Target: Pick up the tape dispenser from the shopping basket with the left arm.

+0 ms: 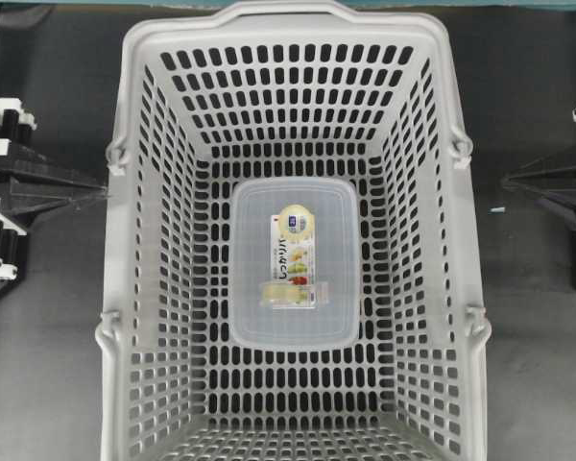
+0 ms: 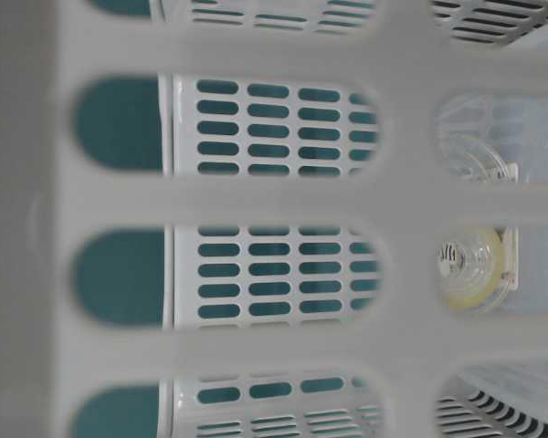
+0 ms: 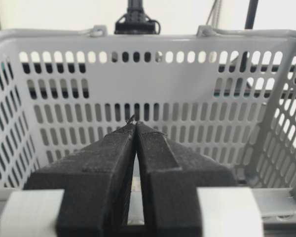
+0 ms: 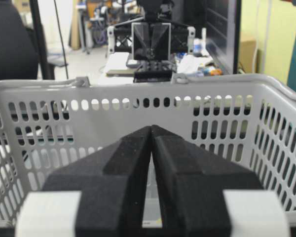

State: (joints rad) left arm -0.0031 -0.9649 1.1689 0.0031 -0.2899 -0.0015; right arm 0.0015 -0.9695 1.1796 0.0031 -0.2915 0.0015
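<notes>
Lying flat on the plastic container in the shopping basket [image 1: 134, 288] centre, the tape dispenser [image 1: 296, 264] is seen label-up, untouched. Left gripper [image 3: 134, 123] is parked outside the left wall, fingertips pressed together, nothing held. Right gripper [image 4: 151, 129] likewise outside the right wall.

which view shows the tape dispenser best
Overhead: the tape dispenser lies flat on the plastic container in the basket, whole, label readable. Table-level shows only blurred parts through slots. Both wrist views show none of it clearly.
</notes>
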